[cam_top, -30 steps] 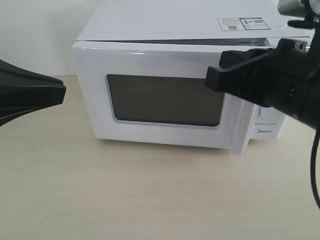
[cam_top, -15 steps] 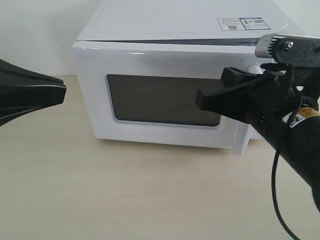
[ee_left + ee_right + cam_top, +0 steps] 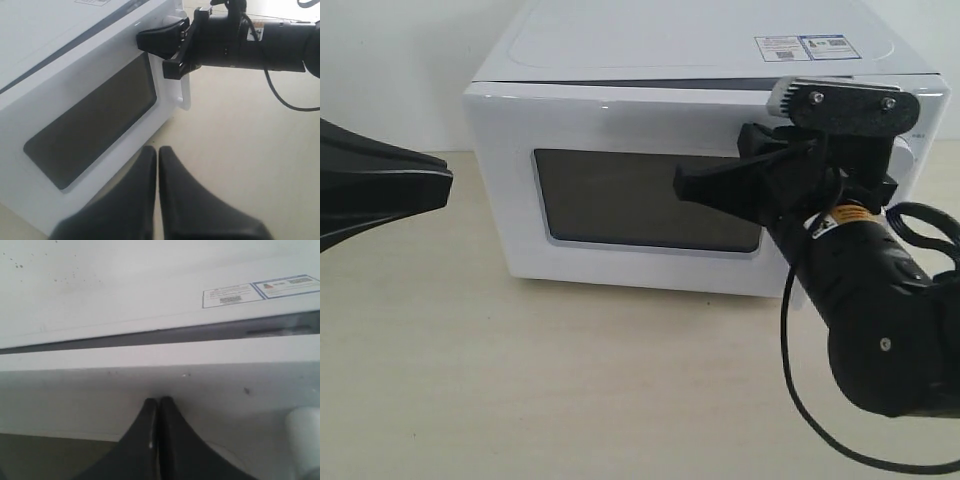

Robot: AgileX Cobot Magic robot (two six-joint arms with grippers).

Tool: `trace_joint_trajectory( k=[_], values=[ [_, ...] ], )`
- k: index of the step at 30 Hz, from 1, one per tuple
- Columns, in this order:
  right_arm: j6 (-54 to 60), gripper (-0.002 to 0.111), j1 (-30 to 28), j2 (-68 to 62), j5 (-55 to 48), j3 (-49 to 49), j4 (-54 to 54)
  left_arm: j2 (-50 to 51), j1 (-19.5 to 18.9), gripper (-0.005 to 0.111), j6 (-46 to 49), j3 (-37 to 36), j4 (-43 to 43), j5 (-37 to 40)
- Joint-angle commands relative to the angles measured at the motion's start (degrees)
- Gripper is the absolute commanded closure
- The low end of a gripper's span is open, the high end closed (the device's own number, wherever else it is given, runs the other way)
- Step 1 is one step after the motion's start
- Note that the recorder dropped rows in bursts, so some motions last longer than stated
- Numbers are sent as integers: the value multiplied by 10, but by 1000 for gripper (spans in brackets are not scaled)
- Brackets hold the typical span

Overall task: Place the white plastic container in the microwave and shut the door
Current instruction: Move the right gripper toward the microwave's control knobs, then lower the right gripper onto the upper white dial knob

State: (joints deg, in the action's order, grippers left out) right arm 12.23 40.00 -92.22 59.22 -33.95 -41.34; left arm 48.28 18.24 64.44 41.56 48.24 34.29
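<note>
The white microwave stands at the back of the table, its door with the dark window still slightly ajar. My right gripper is shut and empty, its tips against the door front near the window's right edge, just left of the handle. The right wrist view has the right gripper touching the white door face. My left gripper hovers shut and empty to the left of the microwave, apart from it. The white plastic container is out of view.
Pale wooden tabletop spreads in front of the microwave. The right arm's black body and its cable hang over the table at the right. Stickers lie on the microwave's top. A white wall stands behind.
My right arm has swung leftward across the door front, and the door's right edge still stands slightly out. The left gripper has not moved.
</note>
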Motion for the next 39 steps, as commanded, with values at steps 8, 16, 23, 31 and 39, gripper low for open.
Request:
trace_joint_trajectory(
  k=[8, 16, 23, 31, 39],
  values=[
    [102, 108, -1, -20, 11, -63, -66, -2, 4, 103, -6, -3, 12, 0],
    [91, 108, -49, -39, -13, -63, -78, -2, 4, 103, -6, -3, 15, -2],
    [90, 108, -49, -39, -5, -63, -74, -2, 4, 103, -6, -3, 19, -2],
    [116, 108, -45, -3, -12, -55, -97, -2, 4, 103, -6, -3, 19, -2],
    [213, 108, -45, 95, -78, -22, -156, -2, 4, 103, -6, -3, 19, 0]
  ],
)
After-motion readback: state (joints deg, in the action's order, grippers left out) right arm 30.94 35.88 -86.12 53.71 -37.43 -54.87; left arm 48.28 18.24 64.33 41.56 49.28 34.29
